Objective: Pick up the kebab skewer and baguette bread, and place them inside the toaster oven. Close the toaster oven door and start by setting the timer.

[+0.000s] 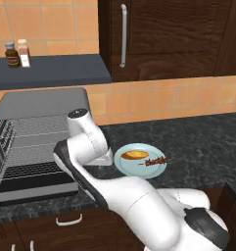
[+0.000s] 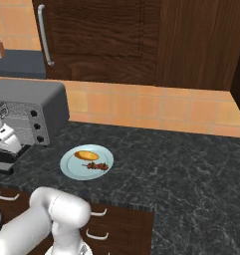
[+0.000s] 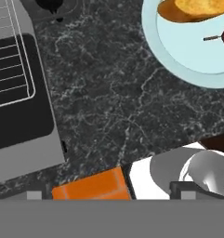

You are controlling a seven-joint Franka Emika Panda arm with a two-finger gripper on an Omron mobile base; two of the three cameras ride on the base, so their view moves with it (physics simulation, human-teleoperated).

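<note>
Beside lowered toaster oven door (image 3: 20, 139), bare counter (image 3: 113, 97)

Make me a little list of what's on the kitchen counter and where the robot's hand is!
plate: pale blue plate, on the dark counter to the right of the oven
baguette bread: on the plate, toward the back
kebab skewer: on the plate, in front of the bread
toaster oven: at the left end of the counter
toaster oven door: dropped open, wire rack showing
gripper: open, holding nothing, looking down at the counter between door and plate
shelf: two jars
</note>
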